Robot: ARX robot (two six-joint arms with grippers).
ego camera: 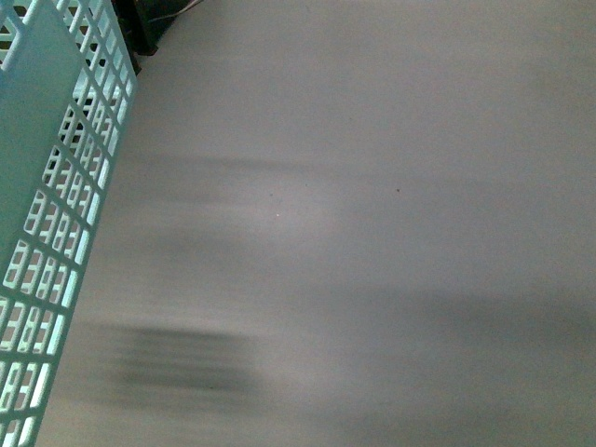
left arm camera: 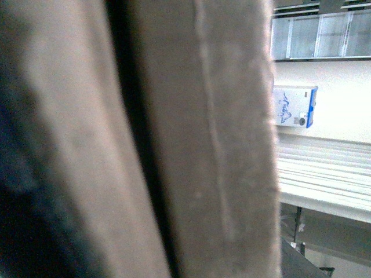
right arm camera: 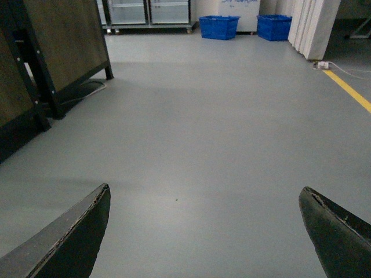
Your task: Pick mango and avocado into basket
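The turquoise basket [ego camera: 56,214] fills the left edge of the front view, its slotted side hanging over the grey floor. In the left wrist view its grey-brown handle [left arm camera: 191,145] runs right across the lens, very close and blurred; my left gripper is shut on it, with the fingers themselves hidden. My right gripper [right arm camera: 206,200] is open, its two dark fingertips [right arm camera: 81,231] wide apart over bare floor with nothing between them. The mango and the avocado are out of view.
The right wrist view shows grey floor, a dark wooden table frame [right arm camera: 52,63], two blue crates [right arm camera: 219,26] at the far wall and a yellow floor line [right arm camera: 351,90]. A shelf and a white-and-blue box [left arm camera: 295,106] appear beyond the handle.
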